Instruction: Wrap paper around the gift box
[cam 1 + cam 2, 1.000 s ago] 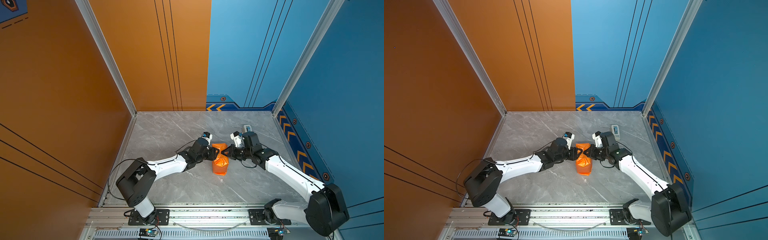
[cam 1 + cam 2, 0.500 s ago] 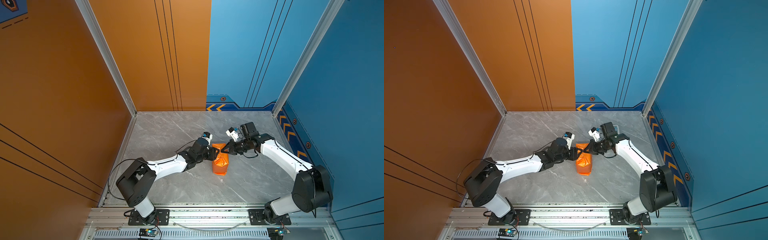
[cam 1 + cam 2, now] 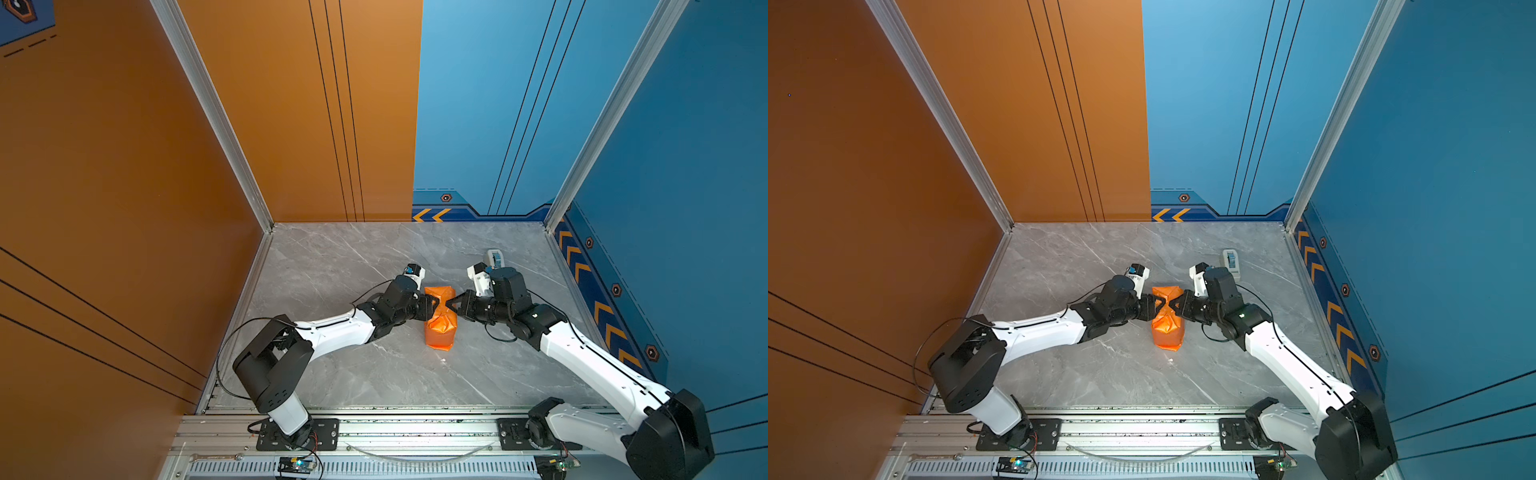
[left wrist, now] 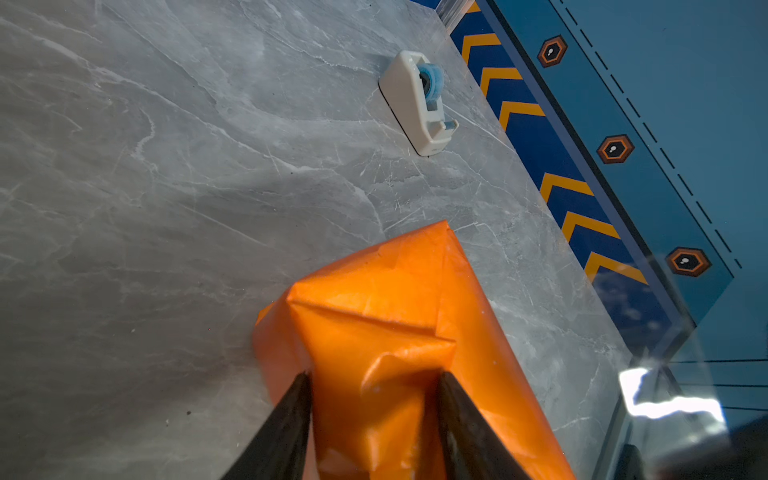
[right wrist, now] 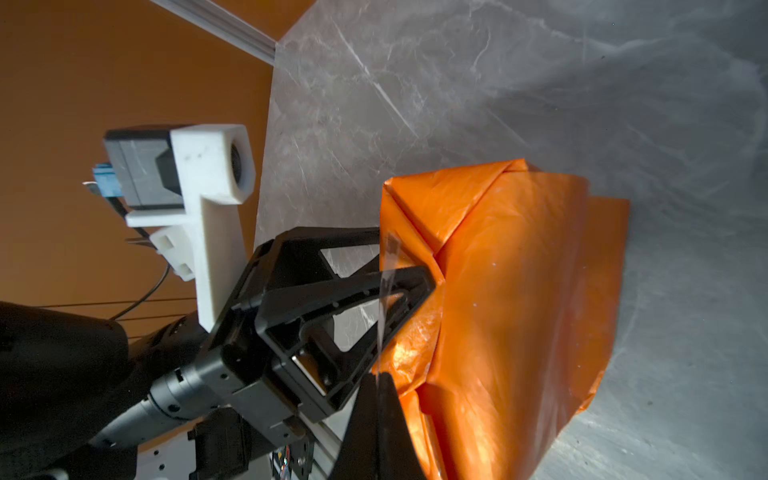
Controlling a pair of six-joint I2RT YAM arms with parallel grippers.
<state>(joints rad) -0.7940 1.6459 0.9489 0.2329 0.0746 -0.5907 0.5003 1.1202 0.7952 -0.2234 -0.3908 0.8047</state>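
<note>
parcel: we see glossy orange creased paper (image 3: 440, 328) (image 3: 1168, 328) folded round a block shape, lying mid-way across the grey marble table (image 3: 332, 270), between both arms.
gift box: fully covered by the paper, so we can't see it in any view.
left gripper (image 3: 434, 305) (image 3: 1156, 307): about half open, clamped on the far end of the parcel. The left wrist view shows one finger on each side of the folded paper (image 4: 395, 332), both touching it (image 4: 374, 376).
right gripper (image 3: 451, 305) (image 3: 1177, 307): jaws fully closed, its tip just beside the same end of the parcel, facing the left gripper.
right wrist only: a clear tape strip (image 5: 384, 299) runs from the closed tip (image 5: 376, 378) across the left gripper (image 5: 407, 255) to the paper edge (image 5: 519, 291). We can't make it out in the top views.
tape dispenser: white with a blue roll, fully visible in the left wrist view (image 4: 415, 104) and in a top view (image 3: 1230, 262). In another top view it (image 3: 494, 255) is half hidden behind the right wrist. It sits well apart from the parcel, near the right wall.
</note>
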